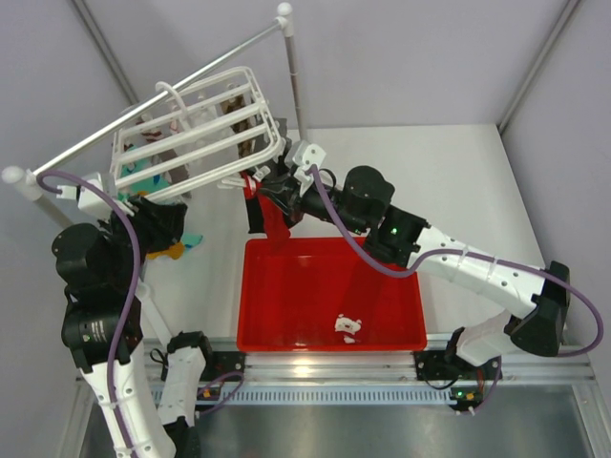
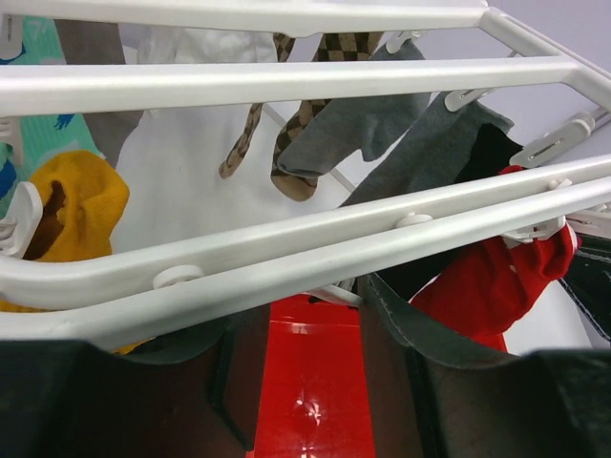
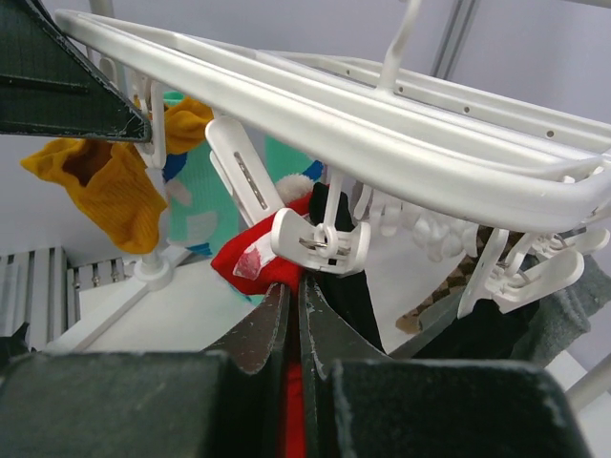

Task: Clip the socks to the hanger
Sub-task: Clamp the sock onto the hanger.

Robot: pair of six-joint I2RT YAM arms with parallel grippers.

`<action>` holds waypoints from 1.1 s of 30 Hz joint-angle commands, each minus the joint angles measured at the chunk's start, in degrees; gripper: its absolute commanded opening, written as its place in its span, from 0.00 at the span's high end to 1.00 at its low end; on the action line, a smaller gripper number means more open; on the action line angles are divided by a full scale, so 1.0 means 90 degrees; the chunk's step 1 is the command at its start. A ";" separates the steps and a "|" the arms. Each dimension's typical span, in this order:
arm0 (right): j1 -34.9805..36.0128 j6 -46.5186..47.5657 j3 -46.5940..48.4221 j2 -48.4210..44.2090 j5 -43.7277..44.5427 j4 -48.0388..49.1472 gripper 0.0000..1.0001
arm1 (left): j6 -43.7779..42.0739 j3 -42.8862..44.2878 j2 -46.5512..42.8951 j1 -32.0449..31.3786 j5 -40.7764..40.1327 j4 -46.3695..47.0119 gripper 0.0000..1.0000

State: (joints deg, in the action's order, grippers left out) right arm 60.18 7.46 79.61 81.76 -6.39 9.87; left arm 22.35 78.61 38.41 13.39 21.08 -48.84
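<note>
**Right wrist view.** The right gripper (image 3: 294,303), fingers pressed together on a dark red sock (image 3: 250,267), holds the sock's bunched end against a white clip (image 3: 320,243) of the hanger (image 3: 382,143). The clip lies at 12 o'clock from the fingertips, and the sock's length falls toward 6. The left gripper (image 2: 304,320), fingers spread, sits under a hanger rail. Whether the clip grips the fabric cannot be made out.

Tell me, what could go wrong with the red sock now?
1. The right gripper holds the red sock at a clip; whether the clip bites is unclear. Released early, the sock would likely drop into the tray.
2. The hanger hangs tilted, so pushing up could swing it and miss the clip.
</note>
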 commanded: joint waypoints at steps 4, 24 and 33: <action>-0.0076 0.0010 0.0099 -0.0246 -0.0100 0.0212 1.00 | 0.0124 0.0084 -0.0118 -0.0013 -0.0087 0.0670 0.54; -0.0076 -0.0048 0.0548 -0.0100 -0.0519 -0.0568 0.61 | 0.0251 -0.0023 -0.0157 -0.0013 0.0597 0.0974 1.00; -0.0056 -0.0799 0.1162 0.0046 -0.2569 -0.0745 0.58 | -0.0168 0.0016 -0.0098 -0.0013 0.1523 0.0710 1.00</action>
State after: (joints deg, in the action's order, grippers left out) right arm 60.10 4.60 85.30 81.82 -19.70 2.00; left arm 23.40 78.59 37.60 13.39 29.63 -43.75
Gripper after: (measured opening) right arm 0.433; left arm 0.241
